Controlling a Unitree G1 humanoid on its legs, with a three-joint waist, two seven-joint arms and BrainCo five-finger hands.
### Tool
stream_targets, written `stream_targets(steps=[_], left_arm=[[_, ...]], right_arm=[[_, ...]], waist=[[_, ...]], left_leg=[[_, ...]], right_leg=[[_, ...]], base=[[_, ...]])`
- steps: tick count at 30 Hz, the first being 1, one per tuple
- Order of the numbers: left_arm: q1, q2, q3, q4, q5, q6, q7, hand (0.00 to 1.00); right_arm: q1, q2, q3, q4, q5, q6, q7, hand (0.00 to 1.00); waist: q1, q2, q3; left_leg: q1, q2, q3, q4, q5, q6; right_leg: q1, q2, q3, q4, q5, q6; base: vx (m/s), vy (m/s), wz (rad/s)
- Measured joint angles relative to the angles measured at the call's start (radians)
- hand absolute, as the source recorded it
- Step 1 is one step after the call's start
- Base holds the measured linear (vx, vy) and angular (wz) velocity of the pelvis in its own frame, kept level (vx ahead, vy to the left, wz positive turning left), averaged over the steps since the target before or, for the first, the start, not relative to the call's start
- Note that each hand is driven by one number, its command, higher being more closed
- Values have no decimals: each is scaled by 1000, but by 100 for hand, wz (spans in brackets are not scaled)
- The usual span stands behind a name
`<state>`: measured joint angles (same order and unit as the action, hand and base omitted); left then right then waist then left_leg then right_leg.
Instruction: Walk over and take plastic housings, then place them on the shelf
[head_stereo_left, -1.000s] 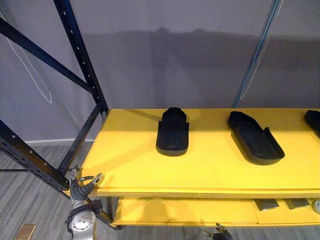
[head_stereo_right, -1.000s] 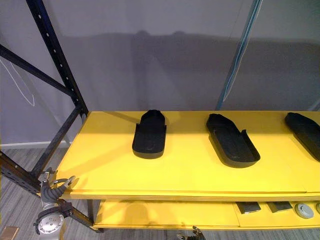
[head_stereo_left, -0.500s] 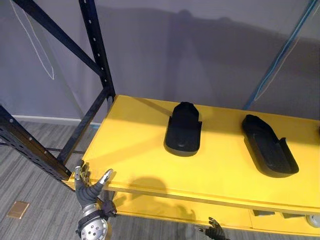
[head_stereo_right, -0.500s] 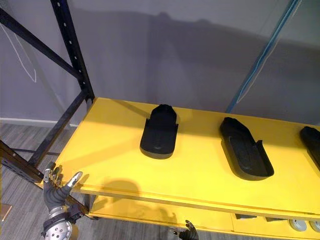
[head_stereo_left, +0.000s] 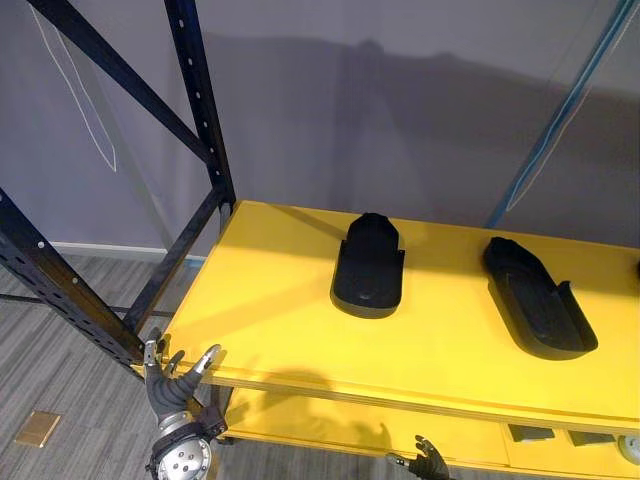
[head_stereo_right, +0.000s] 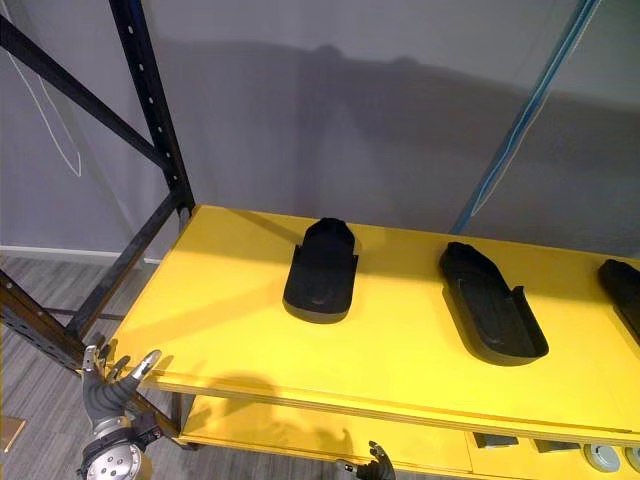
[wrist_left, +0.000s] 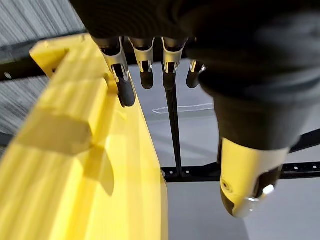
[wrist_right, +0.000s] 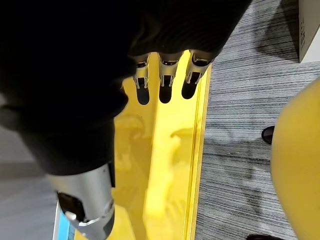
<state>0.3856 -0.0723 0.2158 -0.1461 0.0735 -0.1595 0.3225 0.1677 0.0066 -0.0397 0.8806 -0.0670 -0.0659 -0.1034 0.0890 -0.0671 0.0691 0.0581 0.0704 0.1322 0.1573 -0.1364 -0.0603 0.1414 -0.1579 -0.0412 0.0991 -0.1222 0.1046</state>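
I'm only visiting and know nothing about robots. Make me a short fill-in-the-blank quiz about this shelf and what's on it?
1. The plastic housings lying on the shelf are all ___ in colour.
2. The shelf's boards are ___ in colour.
3. The right eye view shows ___ housings on the top board.
4. The left hand, by the shelf's front corner with fingers spread, holds ___.
Missing words: black; yellow; three; nothing.
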Motion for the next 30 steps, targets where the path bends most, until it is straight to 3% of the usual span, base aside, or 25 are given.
stream_targets(steps=[5, 8, 13, 19, 22, 25, 30], left_arm=[[20, 11, -89, 0, 10, 4, 26, 0], [100, 17, -146, -19, 27, -43, 22, 0], [152, 7, -98, -6, 1, -43, 9, 0], [144, -24, -2, 99, -64, -40, -4, 0], [132, -49, 73, 170, -108, -16, 5, 0], [121, -45, 74, 230, -107, -4, 2, 0], [56, -12, 26, 469, -59, 29, -18, 0]], right_arm=[[-2, -9, -1, 26, 4, 0, 5, 0], [-8, -12, 0, 59, 33, 0, 2, 0], [-17, -12, 0, 77, 49, 0, -20, 0], [-49, 4, 23, 75, 43, 1, -36, 0], [-53, 8, 22, 72, 41, 5, -38, 0], [-52, 16, 23, 51, 39, 6, -41, 0], [-57, 30, 22, 31, 30, 5, -42, 0]], waist=[[-5, 0, -3], [11, -2, -5], [48, 4, -1], [50, 11, -1], [48, 11, -1], [48, 13, -1], [44, 16, -3]], left_leg=[[-31, -10, -46, 26, 1, 2], [-73, -15, -91, 62, 1, 2], [-75, -14, -94, 84, -1, 3], [-72, -1, -65, 94, -20, 7], [-74, -1, -56, 93, -19, 8], [-74, -4, -60, 86, -13, 5], [-39, -13, -64, 7, 30, -1]], right_leg=[[-11, -7, -34, 37, -41, -3], [-10, -8, -86, 41, -45, 1], [14, -7, -107, 41, -45, 0], [6, -2, -85, 49, -49, -4], [-2, -4, -78, 51, -49, -4], [-4, -6, -81, 49, -47, 1], [-7, -9, -87, 30, -47, 1]], base=[[-52, -28, 24], [9, -43, 47], [2, -1, 19], [-81, 23, -13], [-29, 15, -8], [13, 0, 2], [24, -24, 3]])
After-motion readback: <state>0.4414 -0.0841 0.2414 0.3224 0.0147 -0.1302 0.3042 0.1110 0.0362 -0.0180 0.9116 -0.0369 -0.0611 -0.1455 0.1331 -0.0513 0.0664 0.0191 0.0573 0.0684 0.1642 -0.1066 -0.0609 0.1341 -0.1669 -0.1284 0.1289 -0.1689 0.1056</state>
